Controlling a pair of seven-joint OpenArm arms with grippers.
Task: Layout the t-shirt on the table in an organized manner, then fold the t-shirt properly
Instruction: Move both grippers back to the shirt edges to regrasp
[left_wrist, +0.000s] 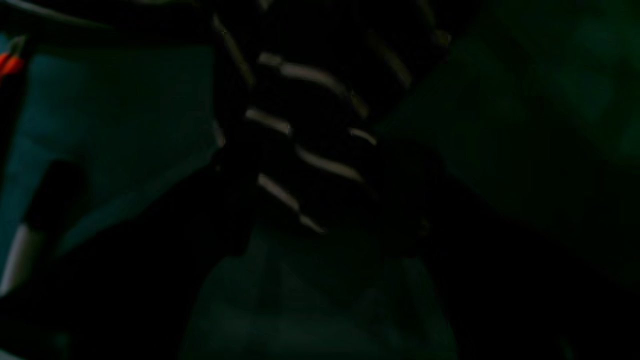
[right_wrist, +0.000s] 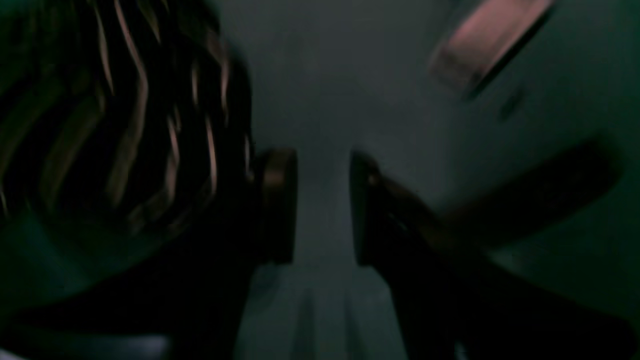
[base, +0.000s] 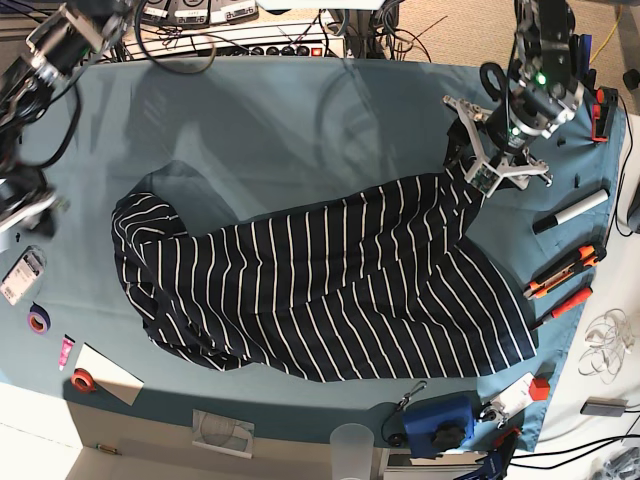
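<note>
The left gripper (base: 468, 172) has its fingers apart at the t-shirt (base: 330, 285). The right gripper (right_wrist: 322, 205) has its fingers (right_wrist: 277, 200) apart, holding nothing, above the desk (base: 280, 120).

One shirt (base: 320, 290) lies on one table (base: 300, 110). Two robot arms are in view, each ending in one hand: the left hand (base: 478, 165) and the right hand (base: 18, 205).

Along the table's right edge there is one white marker (base: 570, 211), and two orange-handled tools: one cutter (base: 565, 270) and one screwdriver (base: 565, 303). One small red block (base: 541, 388) sits near the lower right corner.

On the left side there are two rolls of tape, one purple (base: 39, 321) and one red (base: 83, 380), plus one white card (base: 106, 374).

At the near edge stand one clear cup (base: 351, 446) and one blue device (base: 440, 420).
</note>
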